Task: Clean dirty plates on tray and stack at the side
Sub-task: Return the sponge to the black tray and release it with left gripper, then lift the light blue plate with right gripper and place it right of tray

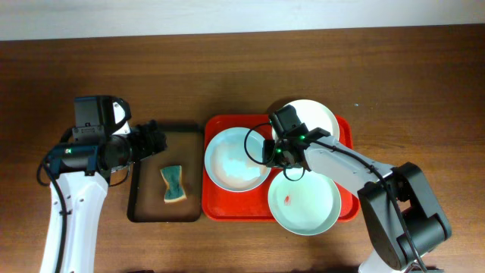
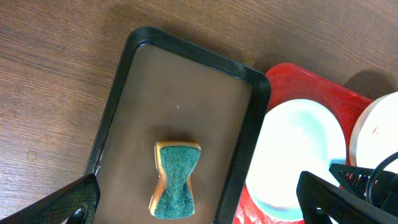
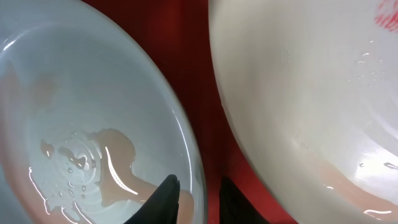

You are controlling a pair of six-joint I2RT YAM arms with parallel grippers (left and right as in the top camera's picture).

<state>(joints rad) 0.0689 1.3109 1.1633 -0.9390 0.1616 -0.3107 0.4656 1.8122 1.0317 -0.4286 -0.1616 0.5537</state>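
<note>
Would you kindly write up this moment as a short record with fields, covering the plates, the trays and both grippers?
red tray: holds all three plates
blue plate: left side, a wet film pooled on it
white plate: back right, red smear
green plate: front right, red smear
black tray: left of the red tray, holds the sponge
left gripper: wide open, over the black tray
right gripper: fingers either side of the blue plate's rim; clamped or not, unclear
</note>
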